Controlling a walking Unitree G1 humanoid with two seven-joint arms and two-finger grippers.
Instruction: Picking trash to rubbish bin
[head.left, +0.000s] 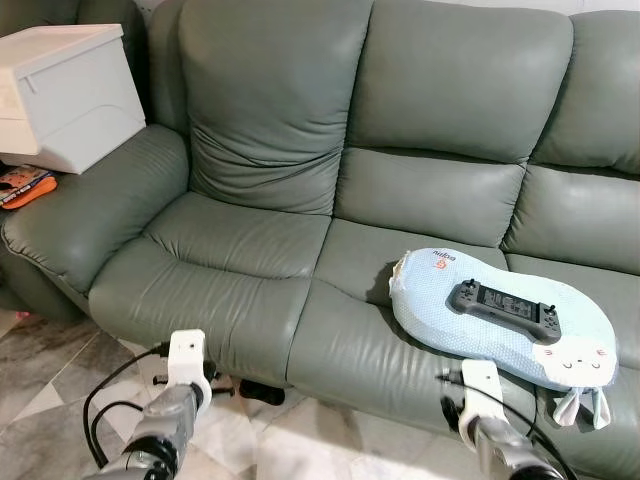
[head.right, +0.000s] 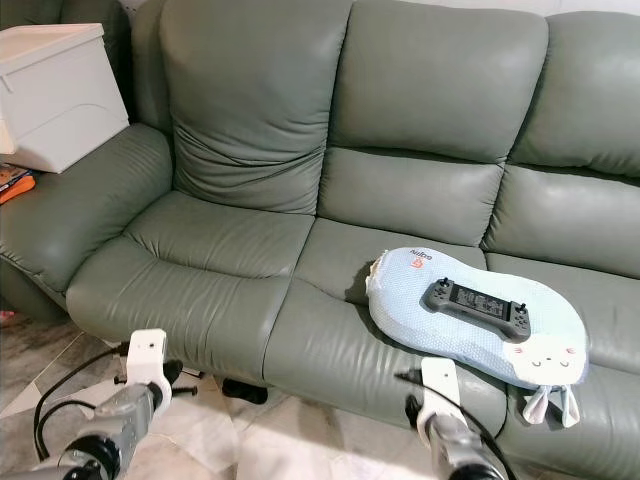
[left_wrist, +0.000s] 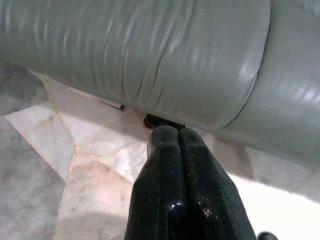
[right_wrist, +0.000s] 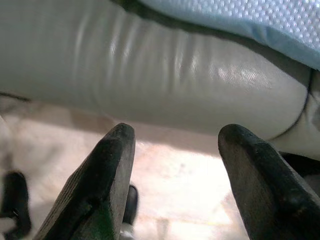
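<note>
No trash shows on the sofa, so its handling is unjudgeable; left gripper pressed together, right gripper spread.

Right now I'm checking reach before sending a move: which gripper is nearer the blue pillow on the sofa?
Right. The right gripper, fingers apart, hangs by the sofa's front edge just below the blue pillow. The left gripper, fingers together, is low by the left seat cushion, a seat away.
</note>
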